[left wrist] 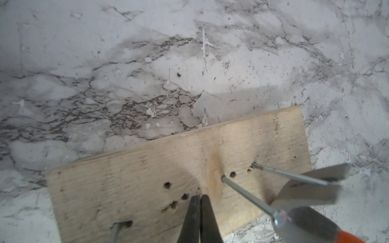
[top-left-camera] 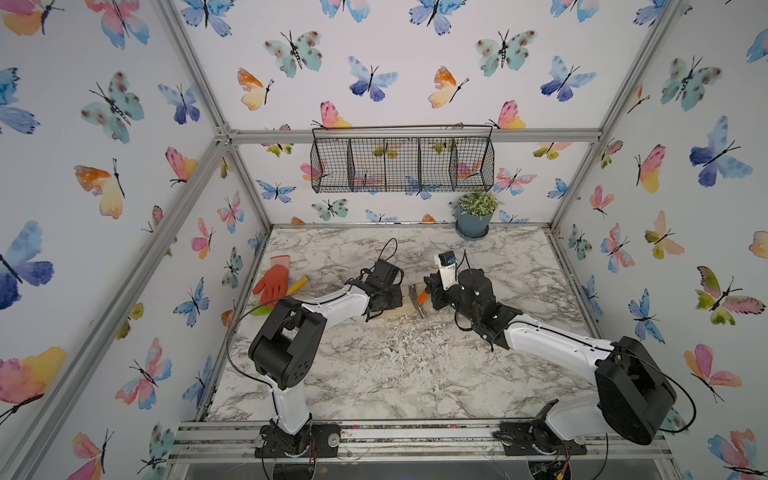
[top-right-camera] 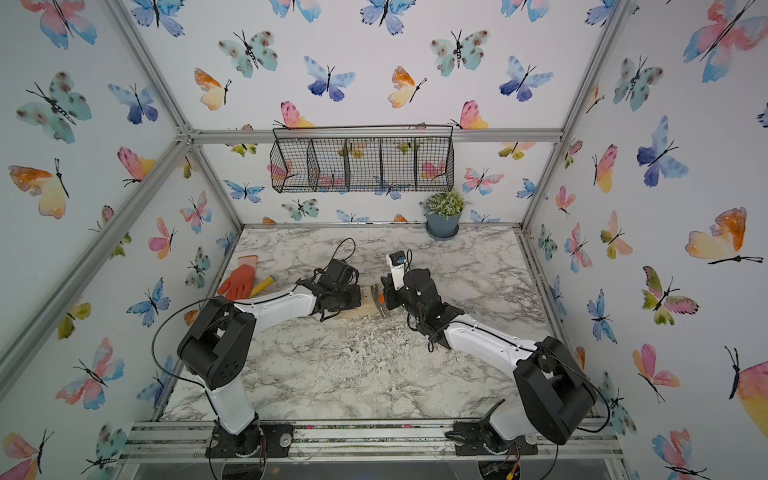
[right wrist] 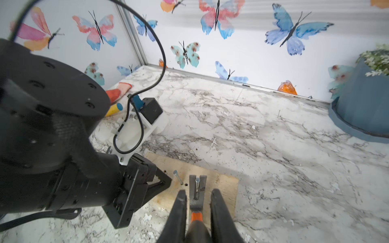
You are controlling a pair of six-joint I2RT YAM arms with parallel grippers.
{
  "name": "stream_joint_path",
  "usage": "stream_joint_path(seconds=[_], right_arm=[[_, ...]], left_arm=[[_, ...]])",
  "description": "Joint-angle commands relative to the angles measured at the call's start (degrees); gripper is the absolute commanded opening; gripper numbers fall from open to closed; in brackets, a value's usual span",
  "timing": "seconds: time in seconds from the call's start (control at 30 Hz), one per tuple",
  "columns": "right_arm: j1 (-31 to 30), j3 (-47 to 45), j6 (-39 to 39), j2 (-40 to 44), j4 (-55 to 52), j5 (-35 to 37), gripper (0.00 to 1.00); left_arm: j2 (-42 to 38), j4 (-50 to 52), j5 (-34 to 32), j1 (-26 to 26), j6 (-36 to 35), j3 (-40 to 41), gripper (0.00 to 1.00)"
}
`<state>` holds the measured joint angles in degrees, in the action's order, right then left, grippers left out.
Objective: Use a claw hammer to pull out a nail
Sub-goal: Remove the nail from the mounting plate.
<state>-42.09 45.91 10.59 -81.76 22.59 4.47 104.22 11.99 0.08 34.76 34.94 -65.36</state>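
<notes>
1. Done so far: the hammer (right wrist: 196, 216) is picked up and brought to the board (right wrist: 223, 185), which lies flat on the surface (right wrist: 273, 147) near its middle. The claw is set around the shaft of the nail (right wrist: 197, 186).
2. The nail is not yet out. In the left wrist view its tip sits in a hole of the board and the shaft leans toward the claw. I cannot tell if the claw touches the nail's head.
3. What is left, as I judge it: to lever the hammer until the nail comes free of the wood.
4. A second nail (right wrist: 178, 177) stands in the board just beside the claw. A third nail (left wrist: 114, 231) is further along the board, and several empty holes are between them.
5. The right end effector (right wrist: 199, 192) is closed on the black handle of the hammer, with one finger on each side. The orange neck and the steel head reach out in front of it.
6. The left end effector (left wrist: 200, 198) is fully closed and holds nothing. Its tips meet and point down at the board. They seem to press on it, probably to keep it from lifting.
7. The left arm (top-left-camera: 332, 301) reaches forward and inward with a low forearm, and its wrist is bent down over the board.
8. The right arm (top-left-camera: 552, 338) reaches in from the other side. Its wrist is low, and the hammer points across the board toward the left end effector.
</notes>
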Motion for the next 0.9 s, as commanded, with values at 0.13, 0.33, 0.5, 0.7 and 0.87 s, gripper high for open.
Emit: stream_joint_path(seconds=[0.13,0.33,0.5,0.7,0.87], right_arm=[[-0.62,-1.59,-1.0,1.69,11.67,-0.33,0.03],[-0.98,-1.15,-2.77,0.99,11.11,-0.35,0.03],[-1.77,-4.62,-2.42,1.2,13.79,0.94,0.03],[-2.7,-6.92,-0.74,2.13,14.74,2.15,0.03],[-3.22,-8.65,-0.81,2.03,15.51,3.58,0.03]], left_arm=[[4.83,7.45,2.36,0.74,-0.5,3.14,0.0],[6.25,7.8,4.0,0.49,-0.22,2.27,0.0],[6.78,7.22,6.38,-0.63,0.3,2.77,0.0],[7.04,6.74,8.61,-2.12,0.53,3.74,0.0],[7.3,7.26,8.28,-2.51,0.83,3.49,0.0]])
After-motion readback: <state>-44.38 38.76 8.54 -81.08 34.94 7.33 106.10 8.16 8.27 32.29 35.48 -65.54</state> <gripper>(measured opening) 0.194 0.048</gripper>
